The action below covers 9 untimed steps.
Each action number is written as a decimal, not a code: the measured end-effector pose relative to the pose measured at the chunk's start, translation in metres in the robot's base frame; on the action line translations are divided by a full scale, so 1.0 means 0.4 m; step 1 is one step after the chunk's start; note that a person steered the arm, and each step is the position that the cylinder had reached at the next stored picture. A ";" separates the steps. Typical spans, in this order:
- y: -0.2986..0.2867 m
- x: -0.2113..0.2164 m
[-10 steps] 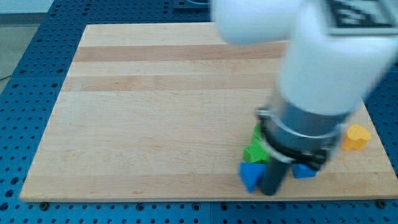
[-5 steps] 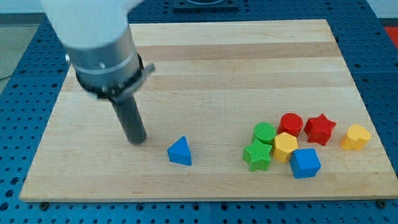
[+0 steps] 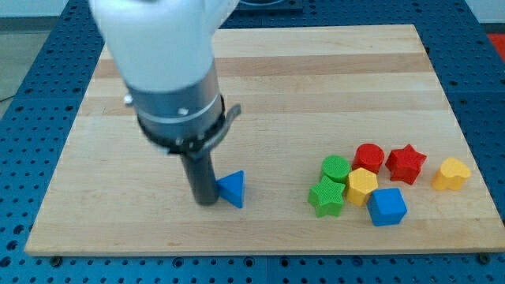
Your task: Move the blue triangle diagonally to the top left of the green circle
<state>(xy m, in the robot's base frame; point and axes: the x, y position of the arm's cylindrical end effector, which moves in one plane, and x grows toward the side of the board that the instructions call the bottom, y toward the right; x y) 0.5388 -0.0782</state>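
The tip (image 3: pixel 205 200) has no jaws and holds nothing; it only touches the left side of the blue triangle (image 3: pixel 232 189), which sits well to the left of the green circle (image 3: pixel 335 168). A good push goes to the right and a little upward, slowly, through the block's middle so it does not turn away. The triangle is a small blue wedge, flat on top.

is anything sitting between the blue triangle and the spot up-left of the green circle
Nothing visible does. My tip sits right against the blue triangle on its side toward the view's left. Bare board lies between the triangle and the area above-left of the green circle; the other blocks cluster to the circle's right and below.
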 end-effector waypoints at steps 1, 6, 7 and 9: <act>-0.001 -0.102; 0.161 -0.158; 0.128 -0.194; 0.089 -0.191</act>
<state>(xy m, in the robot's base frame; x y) 0.4624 -0.0426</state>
